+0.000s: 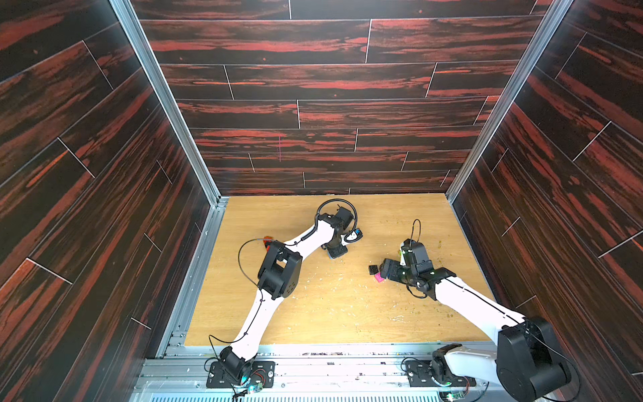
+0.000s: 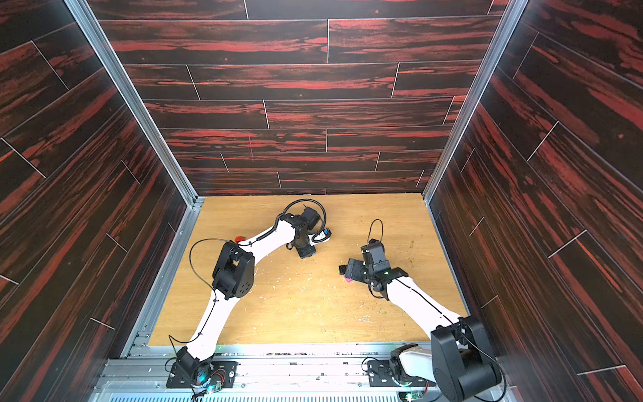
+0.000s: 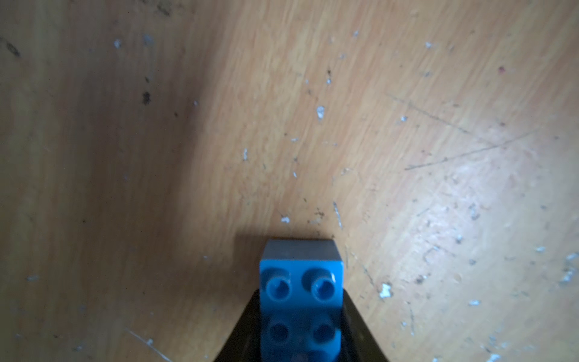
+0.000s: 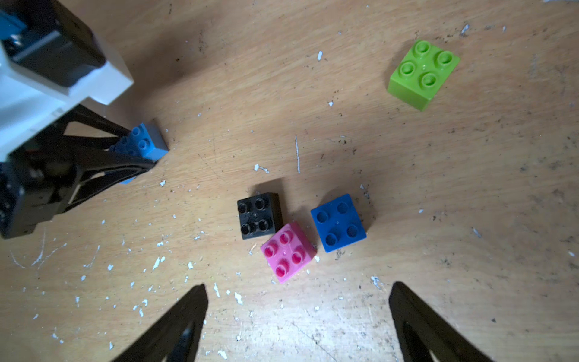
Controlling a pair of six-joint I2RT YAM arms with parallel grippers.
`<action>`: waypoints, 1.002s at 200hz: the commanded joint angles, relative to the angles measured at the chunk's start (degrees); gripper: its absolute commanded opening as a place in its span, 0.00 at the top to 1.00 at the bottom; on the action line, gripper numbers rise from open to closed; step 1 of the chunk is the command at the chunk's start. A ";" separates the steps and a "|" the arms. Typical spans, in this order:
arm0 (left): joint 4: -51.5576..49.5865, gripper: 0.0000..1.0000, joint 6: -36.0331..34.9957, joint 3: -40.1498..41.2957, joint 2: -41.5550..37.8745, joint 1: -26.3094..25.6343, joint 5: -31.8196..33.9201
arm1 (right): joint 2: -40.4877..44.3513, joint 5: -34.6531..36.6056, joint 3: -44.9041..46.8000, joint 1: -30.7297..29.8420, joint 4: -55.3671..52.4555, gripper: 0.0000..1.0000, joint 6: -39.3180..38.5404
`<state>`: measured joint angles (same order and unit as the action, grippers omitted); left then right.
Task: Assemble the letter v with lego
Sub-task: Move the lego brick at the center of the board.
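Top views first: in both top views a red piece (image 1: 267, 239), probably a brick, peeks out behind the left arm's elbow, well apart from the rest. Next comes your left hand (image 1: 335, 253), tipped down to the counter (image 1: 313, 313) near its middle. The left wrist view shows its fingers (image 4: 134, 163) lying along both long sides of a long light blue brick (image 4: 147, 142), studs up and low on the wood. Whether they press it or merely touch it, you cannot tell.

Further right sits a cluster. There is a black square brick (image 4: 259, 216), a pink brick (image 4: 287, 252) touching its corner, and a dark blue brick (image 4: 338, 223) just beside the pink. Your right hand (image 4: 299, 285) hangs over them, spread wide and empty. A green square brick (image 4: 423, 73) stands well apart from the cluster.

These bricks should be light, rigid and slick-walled, so they will likely skate on the wood if one finger alone nudges them. Take each across two opposite flat walls, low down, never on the studs. The pink brick is crowded by its neighbours. The green square brick, or the free walls of the dark blue brick, look the easier hold.
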<state>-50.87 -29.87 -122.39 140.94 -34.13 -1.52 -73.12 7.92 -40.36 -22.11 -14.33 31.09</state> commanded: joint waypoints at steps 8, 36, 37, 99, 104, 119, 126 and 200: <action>-3.95 0.50 -0.89 -0.86 2.97 1.35 1.06 | -0.31 -0.59 -2.08 0.05 -0.18 0.06 0.30; -2.87 0.41 2.38 -0.15 2.66 1.51 2.25 | -0.61 -0.21 -2.55 -0.04 -0.78 0.07 0.19; -2.76 0.41 2.54 -0.05 2.53 1.56 2.19 | -0.57 -0.24 -2.54 -0.04 -0.78 0.07 0.15; 21.17 0.21 10.48 20.88 -14.33 1.72 0.59 | -0.27 1.41 -2.62 -0.35 -1.77 0.05 -0.23; 22.09 0.18 11.49 21.90 -15.76 1.71 0.87 | -0.17 1.77 -2.62 -0.31 -1.83 0.05 -0.22; 24.49 0.01 14.48 25.04 -19.98 1.53 1.08 | -0.02 3.31 -2.71 -0.30 -2.44 0.04 0.08; 24.99 0.00 15.57 26.30 -21.72 1.37 0.68 | 0.02 4.06 -2.71 -0.30 -2.61 0.04 0.23; 27.91 0.00 16.02 34.26 -25.04 -8.33 -3.14 | 3.90 13.39 -1.71 0.43 -7.04 0.02 4.23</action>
<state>-23.29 -14.09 -89.41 114.04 -38.98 -2.74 -71.50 17.32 -41.52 -22.17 -18.44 33.82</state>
